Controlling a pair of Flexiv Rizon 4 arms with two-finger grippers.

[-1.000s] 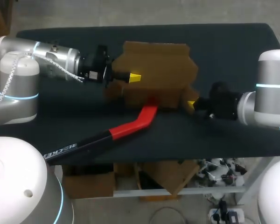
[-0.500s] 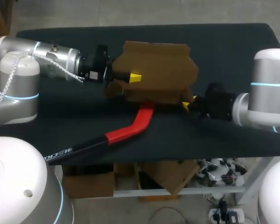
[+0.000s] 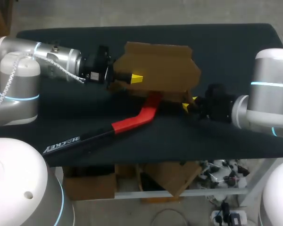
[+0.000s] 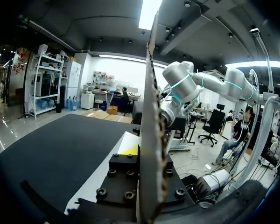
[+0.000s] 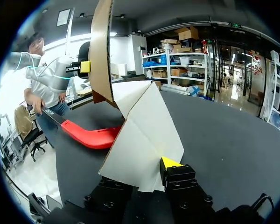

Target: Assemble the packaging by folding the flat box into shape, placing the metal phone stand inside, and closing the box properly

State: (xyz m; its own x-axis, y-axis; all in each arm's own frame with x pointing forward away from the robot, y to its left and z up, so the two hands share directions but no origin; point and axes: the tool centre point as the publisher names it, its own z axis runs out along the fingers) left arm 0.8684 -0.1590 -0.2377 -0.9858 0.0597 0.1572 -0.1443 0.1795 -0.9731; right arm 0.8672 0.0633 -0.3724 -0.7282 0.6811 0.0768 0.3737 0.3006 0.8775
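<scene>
Near edge of the table (image 3: 236,52): a long tool (image 3: 132,123) with a black shaft and a red angled end lies slanting in from the near left. Its red tip reaches the near lower side of the box (image 3: 160,70). The right wrist view shows a person off the table holding the shaft. Judged purpose: to prop or press the near wall while the arms work.

Next out, on the right: the right end effector (image 3: 189,103) sits low at the box's near right corner, at a pale flap (image 5: 144,135) that juts toward it. In the right wrist view the flap hides much of the end effector, so I cannot tell whether it is clenched on the flap or merely against it. Its position suggests it is there to fold or steady this end flap.

A little farther, on the left: the left end effector (image 3: 134,78) comes in level from the left and is clamped on a box panel. The left wrist view shows the cardboard edge-on, standing upright between the two finger blocks, both against it. Judged reason: to hold the body fixed so the opposite end can be folded.

Box: brown cardboard, partly erected, mid-table between the two arms. It is not yet a closed shape, so the folding step is in hand.

Metal phone stand: not seen in any view.
</scene>
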